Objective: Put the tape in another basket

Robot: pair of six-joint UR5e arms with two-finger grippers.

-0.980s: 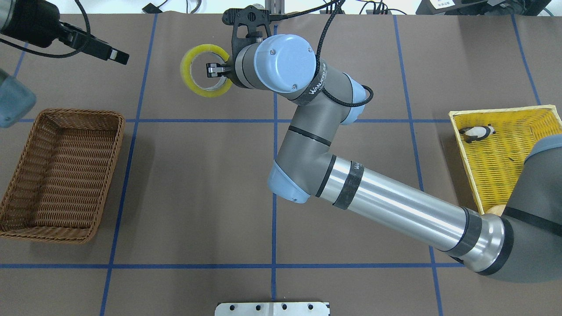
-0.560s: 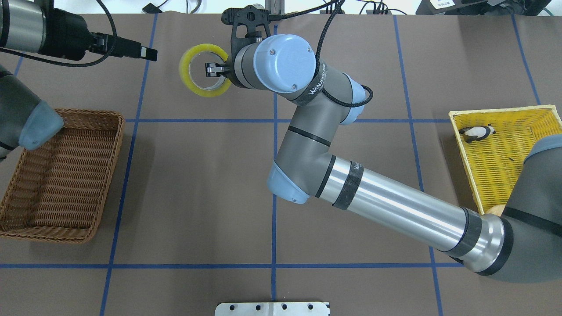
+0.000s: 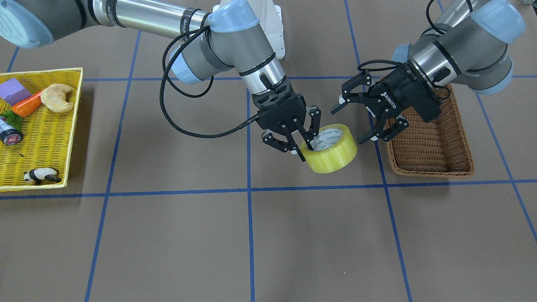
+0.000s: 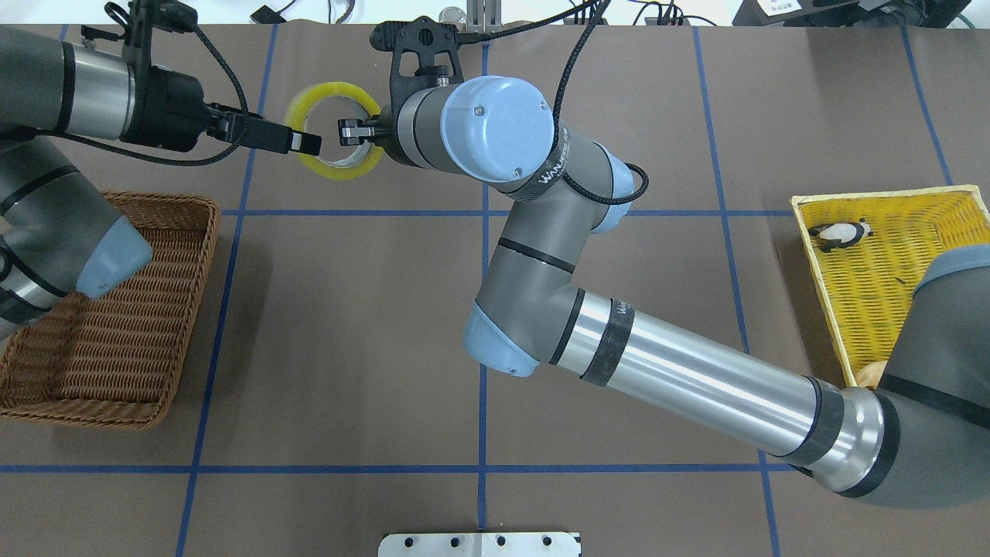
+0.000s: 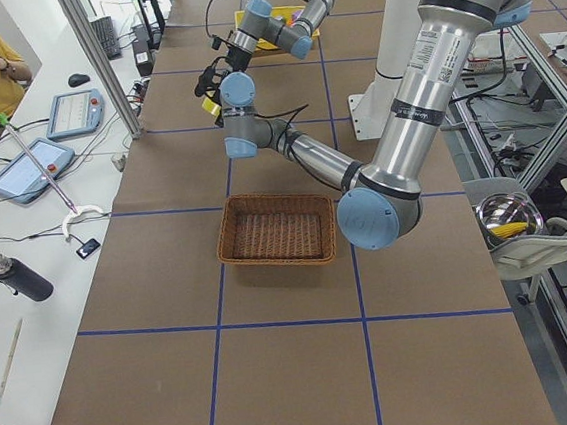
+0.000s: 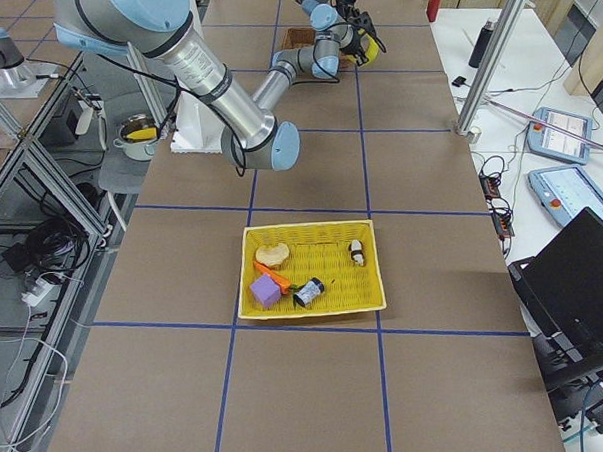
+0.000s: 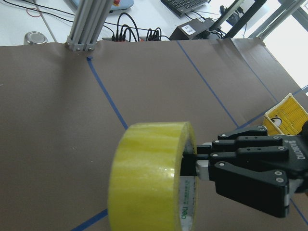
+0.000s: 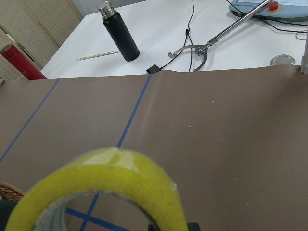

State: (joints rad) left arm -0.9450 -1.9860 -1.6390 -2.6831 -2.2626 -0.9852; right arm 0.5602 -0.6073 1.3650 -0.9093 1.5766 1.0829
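Note:
My right gripper (image 3: 303,144) is shut on the wall of the yellow tape roll (image 3: 333,154), one finger inside the grey-white core. It holds the roll above the far middle of the table. The tape also shows in the overhead view (image 4: 329,90), the left wrist view (image 7: 149,178) and the right wrist view (image 8: 108,180). My left gripper (image 3: 350,123) is open just beside the tape, between it and the brown wicker basket (image 3: 423,153), jaws wide and not on the roll. The basket (image 4: 116,325) holds nothing that I can see.
The yellow woven tray (image 3: 42,126) at the robot's right end holds a toy panda (image 3: 40,175), a croissant (image 3: 58,96), a carrot, a purple block and a small bottle. The left arm's wrist (image 4: 108,255) hangs over the brown basket. Blue tape lines grid the table.
My left arm has swung in from the left, its gripper now right beside the tape. My right gripper has carried the tape a little to the left.

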